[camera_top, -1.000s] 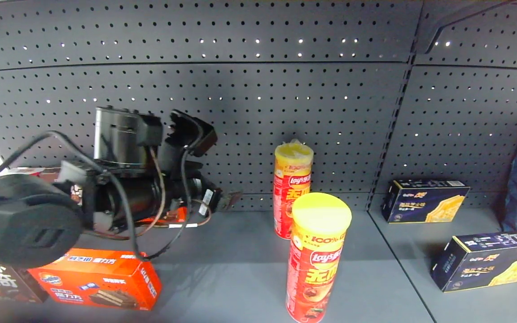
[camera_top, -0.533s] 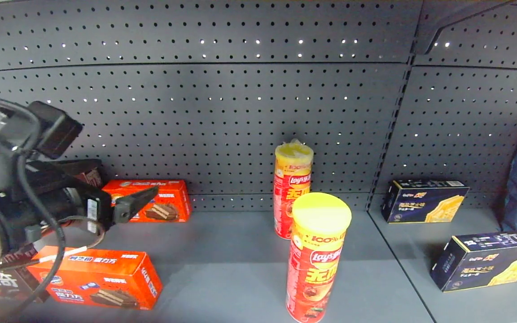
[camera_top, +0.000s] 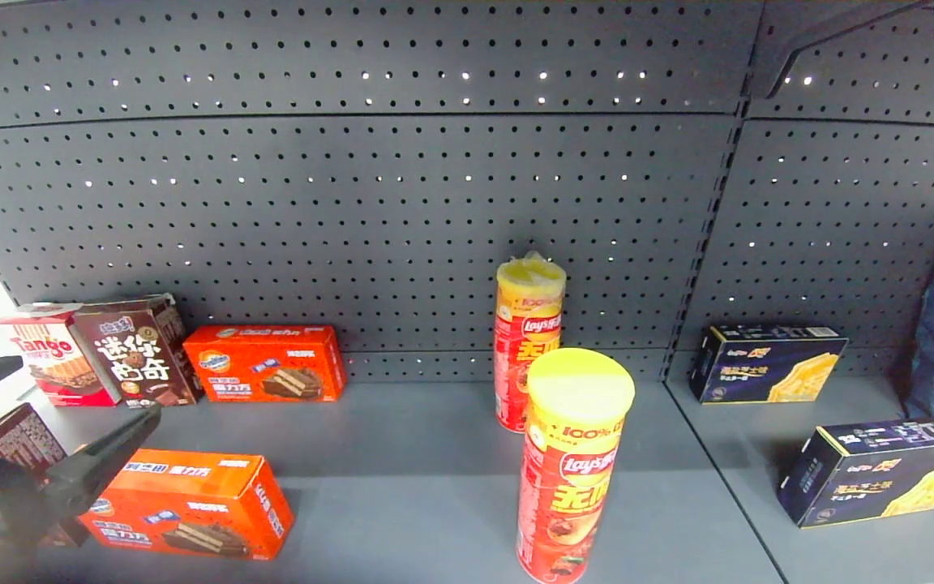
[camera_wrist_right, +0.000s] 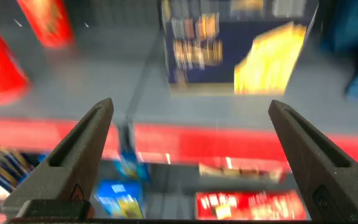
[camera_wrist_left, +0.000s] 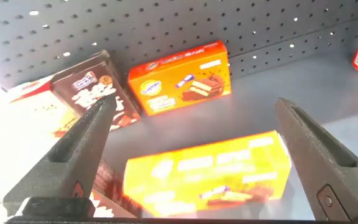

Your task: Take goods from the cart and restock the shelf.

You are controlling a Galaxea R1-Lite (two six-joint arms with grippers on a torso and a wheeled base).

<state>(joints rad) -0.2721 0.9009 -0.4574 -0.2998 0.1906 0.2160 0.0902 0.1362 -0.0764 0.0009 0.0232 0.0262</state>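
In the head view, your left gripper (camera_top: 90,385) sits at the near left corner of the shelf (camera_top: 418,470). It is spread wide and holds nothing. The front orange box (camera_top: 187,503) lies flat just beside its lower finger, toward the middle of the shelf. The back orange box (camera_top: 264,362) stands against the pegboard (camera_top: 402,203), next to a brown box (camera_top: 139,353) and a red wafer box (camera_top: 49,357). You have two chip cans upright mid-shelf, the near can (camera_top: 568,462) in front of the far can (camera_top: 528,341). Two dark blue boxes (camera_top: 767,362) lie farther to the right.

In the left wrist view, you see the left gripper (camera_wrist_left: 194,102) wide open and empty. The front orange box (camera_wrist_left: 210,174) lies on the shelf (camera_wrist_left: 260,99) in the gap between the two fingers, and neither finger touches it. The back orange box (camera_wrist_left: 182,78) and the brown box (camera_wrist_left: 92,90) stand beyond it, well apart from the fingers.

In the right wrist view, your right gripper (camera_wrist_right: 191,104) is also fully open with nothing in it. It hangs in front of the shelf's red front edge (camera_wrist_right: 229,146). A dark blue box (camera_wrist_right: 238,46) lies on the shelf beyond the fingertips, and red cans (camera_wrist_right: 45,22) stand off to one side. Blurred packages (camera_wrist_right: 253,205) show below the edge, and you cannot tell what they are.
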